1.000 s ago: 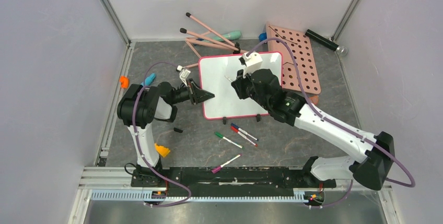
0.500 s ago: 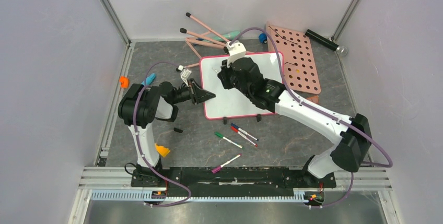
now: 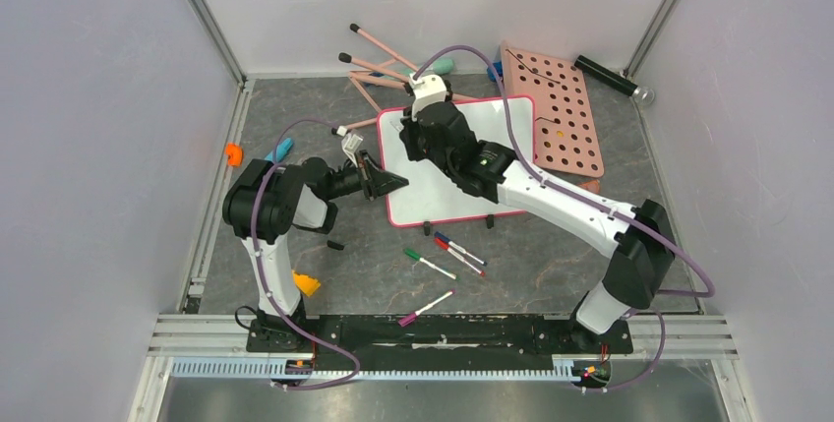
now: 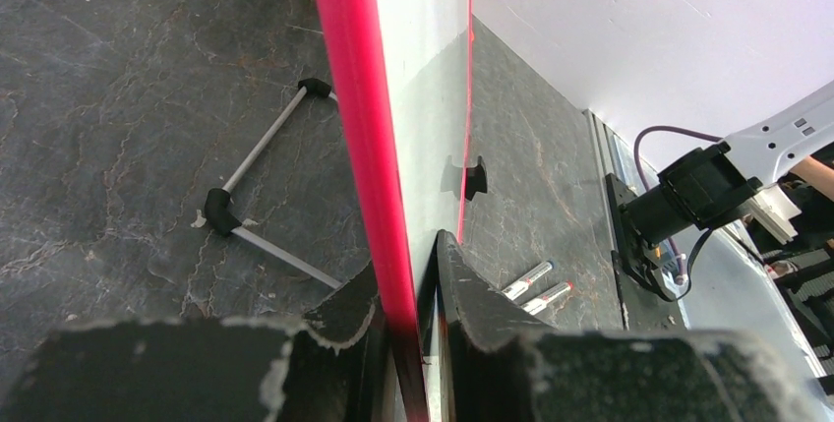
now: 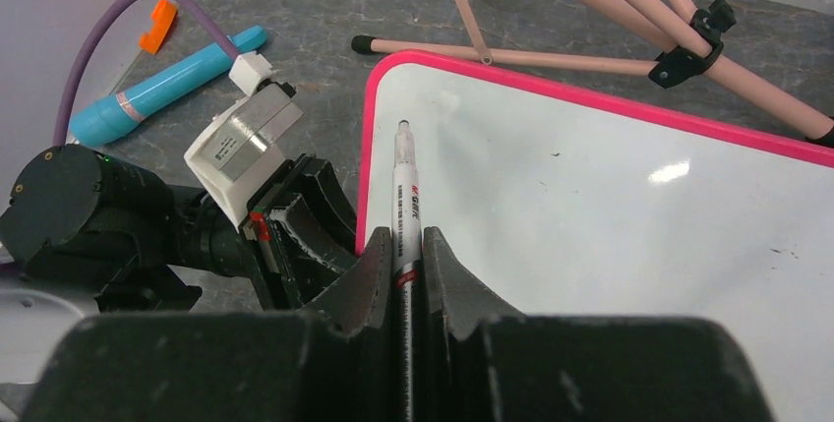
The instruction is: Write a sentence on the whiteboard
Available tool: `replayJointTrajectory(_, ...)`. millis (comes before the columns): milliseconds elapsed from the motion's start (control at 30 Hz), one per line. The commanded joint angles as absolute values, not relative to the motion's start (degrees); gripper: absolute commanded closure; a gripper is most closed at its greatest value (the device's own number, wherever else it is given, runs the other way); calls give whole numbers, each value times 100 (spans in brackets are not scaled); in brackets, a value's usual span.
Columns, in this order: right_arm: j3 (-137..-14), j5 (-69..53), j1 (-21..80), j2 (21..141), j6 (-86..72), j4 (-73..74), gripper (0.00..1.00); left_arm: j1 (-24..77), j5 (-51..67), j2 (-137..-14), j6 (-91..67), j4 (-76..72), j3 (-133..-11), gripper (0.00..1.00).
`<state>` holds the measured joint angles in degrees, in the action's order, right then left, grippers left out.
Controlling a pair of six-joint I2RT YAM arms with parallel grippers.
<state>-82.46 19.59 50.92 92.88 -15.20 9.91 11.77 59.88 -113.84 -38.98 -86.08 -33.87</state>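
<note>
Grey stone-look tabletop, white walls | left gripper pinches whiteboard rim | right gripper grips marker

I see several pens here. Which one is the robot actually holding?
The white marker, clamped in the right fingers with its tip over a corner of the whiteboard. The four loose markers lie on the table.

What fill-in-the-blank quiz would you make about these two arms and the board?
The left arm's jaws are shut on the ___ rim of the glossy white rectangular whiteboard.
The right arm's jaws hold a slim marker with a ___ barrel.
The whiteboard's surface bears ___ writing.
___ loose markers lie on the dark grey stone-patterned table.
Missing: pink-red; white; no; four.
</note>
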Motion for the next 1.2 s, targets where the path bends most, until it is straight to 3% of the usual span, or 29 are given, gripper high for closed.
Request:
replayJointTrajectory(0,-8657,2156,5141,9458,-1389,834,100,1270,6147,-11526,-3244,-8921,-3530,98)
replayJointTrajectory(1167,-8455,2686,5159,9761,-1446,914,100,1282,6040,-11438,-3135,-8921,-3421,98)
